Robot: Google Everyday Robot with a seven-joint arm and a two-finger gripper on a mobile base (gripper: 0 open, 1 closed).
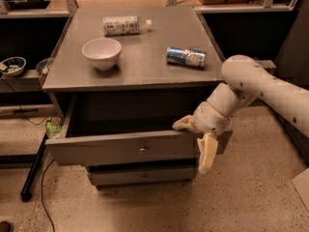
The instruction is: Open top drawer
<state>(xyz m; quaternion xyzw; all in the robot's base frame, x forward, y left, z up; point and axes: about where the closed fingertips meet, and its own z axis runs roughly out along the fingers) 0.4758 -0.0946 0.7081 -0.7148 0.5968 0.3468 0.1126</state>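
Note:
The top drawer (111,151) of the grey cabinet stands pulled well out, its dark inside showing and its small round knob (142,148) at the centre of the front. My gripper (191,148) is at the right end of the drawer front. It is open and straddles the front's top edge: one finger (182,124) lies inside the drawer, the other finger (206,154) hangs down outside the front. My white arm (260,83) reaches in from the right.
On the cabinet top (145,66) stand a white bowl (102,52), a lying plastic bottle (123,25) and a lying can (186,56). A lower drawer (142,177) is shut. A dark shelf with a small bowl (12,65) is at left. Speckled floor lies in front.

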